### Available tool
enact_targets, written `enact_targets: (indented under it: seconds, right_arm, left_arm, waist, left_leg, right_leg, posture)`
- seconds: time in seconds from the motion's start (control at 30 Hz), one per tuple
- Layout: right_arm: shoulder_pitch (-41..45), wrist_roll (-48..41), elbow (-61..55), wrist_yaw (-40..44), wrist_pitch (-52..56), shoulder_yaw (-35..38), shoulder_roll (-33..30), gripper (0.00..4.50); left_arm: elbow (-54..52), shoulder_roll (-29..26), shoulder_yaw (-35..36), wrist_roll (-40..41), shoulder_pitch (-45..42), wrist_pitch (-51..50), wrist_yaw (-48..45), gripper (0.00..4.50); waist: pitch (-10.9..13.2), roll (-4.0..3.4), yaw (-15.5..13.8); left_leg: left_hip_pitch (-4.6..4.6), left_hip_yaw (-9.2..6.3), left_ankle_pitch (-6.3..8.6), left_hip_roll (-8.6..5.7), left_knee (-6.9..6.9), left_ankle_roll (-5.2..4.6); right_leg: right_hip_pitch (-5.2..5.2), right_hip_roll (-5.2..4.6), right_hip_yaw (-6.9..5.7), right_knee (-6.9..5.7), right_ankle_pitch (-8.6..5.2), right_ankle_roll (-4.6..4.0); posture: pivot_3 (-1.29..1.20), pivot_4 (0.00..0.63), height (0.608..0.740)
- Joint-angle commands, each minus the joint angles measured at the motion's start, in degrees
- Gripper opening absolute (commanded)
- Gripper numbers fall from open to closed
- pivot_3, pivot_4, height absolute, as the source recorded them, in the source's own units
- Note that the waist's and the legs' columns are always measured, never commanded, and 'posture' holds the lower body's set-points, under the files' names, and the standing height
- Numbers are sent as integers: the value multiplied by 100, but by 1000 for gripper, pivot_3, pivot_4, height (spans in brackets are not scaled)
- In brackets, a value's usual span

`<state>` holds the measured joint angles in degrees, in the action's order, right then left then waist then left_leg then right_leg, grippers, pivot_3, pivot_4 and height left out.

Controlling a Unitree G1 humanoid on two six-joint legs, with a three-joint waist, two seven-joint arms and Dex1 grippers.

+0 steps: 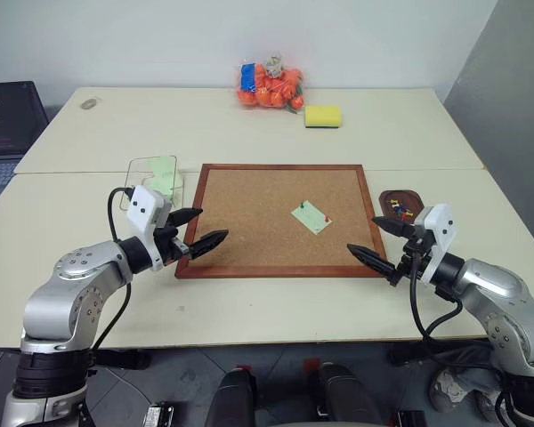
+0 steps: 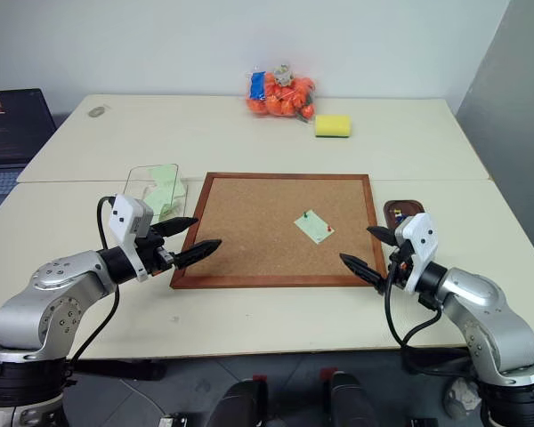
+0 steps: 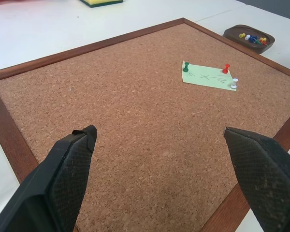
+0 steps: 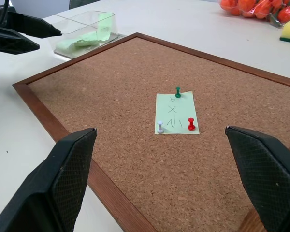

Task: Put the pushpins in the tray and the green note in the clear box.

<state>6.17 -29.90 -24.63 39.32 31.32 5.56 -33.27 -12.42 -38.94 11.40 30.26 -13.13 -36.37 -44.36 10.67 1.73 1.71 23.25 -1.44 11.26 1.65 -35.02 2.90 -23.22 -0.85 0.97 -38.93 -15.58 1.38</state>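
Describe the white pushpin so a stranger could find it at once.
On the corkboard lies a pale green note held by three pins. The white pushpin stands at one corner, beside the red pushpin, opposite the green pushpin; only it is white.

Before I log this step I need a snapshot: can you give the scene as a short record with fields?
note: green note flat on corkboard
pins in note: three, green, red, white
tray: right of corkboard, already holds pushpins
clear box: left of corkboard, green paper inside
left gripper: open, over corkboard's left edge
right gripper: open, at its right edge
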Motion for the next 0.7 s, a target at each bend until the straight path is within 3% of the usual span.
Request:
enact_targets:
  seconds: [0.03,0.4,0.7]
  right_arm:
    - [135,90,-77,-99,-151,-3,58,4500]
    - [420,188,16,-301,-83,-158,250,4500]
    - [1248,697,1070,-547,-248,-565,650,4500]
  left_arm:
    - [-19,21,31,-24,-107,172,17,4437]
    - [91,313,-237,-137,-317,424,40,4437]
    - [960,688,-781,-588,-786,1375,-358,2833]
  waist:
    - [0,0,-1]
    - [0,0,-5]
    - [0,0,3]
  left_leg:
    - [0,0,0,0,0,0]
    - [1,1,0,-1,0,0]
    - [-1,3,0,-2,-2,0]
  right_leg:
    - [0,0,0,0,0,0]
    - [0,0,1,0,0,0]
    - [0,1,1,-3,1,-1]
  posture:
    - [0,150,740]
    - [0,150,740]
    - [0,150,740]
